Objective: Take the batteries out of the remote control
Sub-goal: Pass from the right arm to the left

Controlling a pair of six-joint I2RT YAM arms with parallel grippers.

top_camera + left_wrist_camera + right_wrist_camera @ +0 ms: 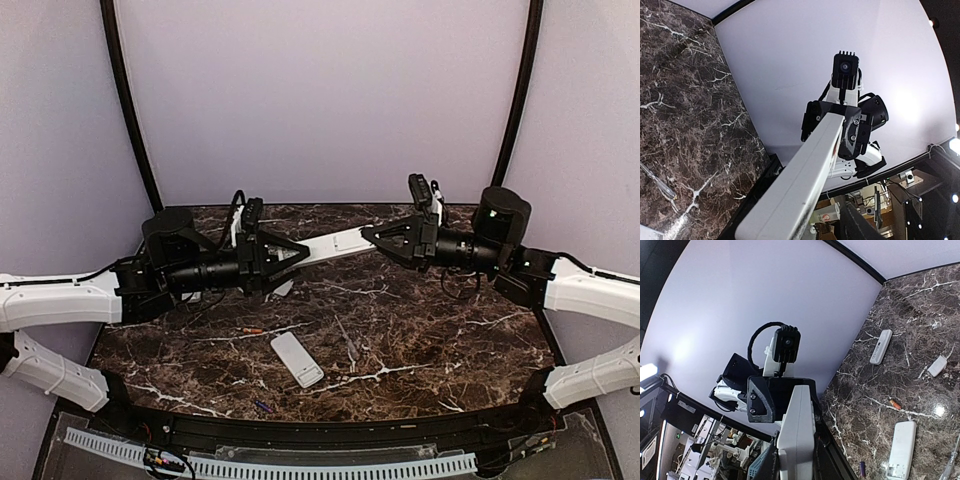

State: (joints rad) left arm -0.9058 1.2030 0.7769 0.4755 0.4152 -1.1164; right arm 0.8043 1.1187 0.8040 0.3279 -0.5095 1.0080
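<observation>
Top external view has the remote control [335, 243] lifted off the bench [430, 320] in the middle of the frame, bridging the two arms. The right claw [372, 236] is clamped tight on its right-hand end. The right wrist view confirms this, with the white body pinched between dark fingers [771, 466] at the bottom of the frame. The left claw [300, 253] sits at the other end with its jaws either side of the body, but I cannot tell whether they grip it or merely stand around it.

No view shows the battery bay, so whether cells remain inside is hidden. Loose ones already lie on the bench: an orange battery [895, 404] at lower right of the right wrist view and a purple battery [862, 468] at its bottom edge. Near them is a second remote [902, 442], and a small white cover [937, 366] lies further right.

The step looks like sharing the remote between both claws so the bay can be worked. To do it well, the left claw should close squarely on the narrow sides, clear of the bay, and the right should let go only once that hold is sure. Tipping the bay downward over bare bench would let cells drop clear of the second remote
</observation>
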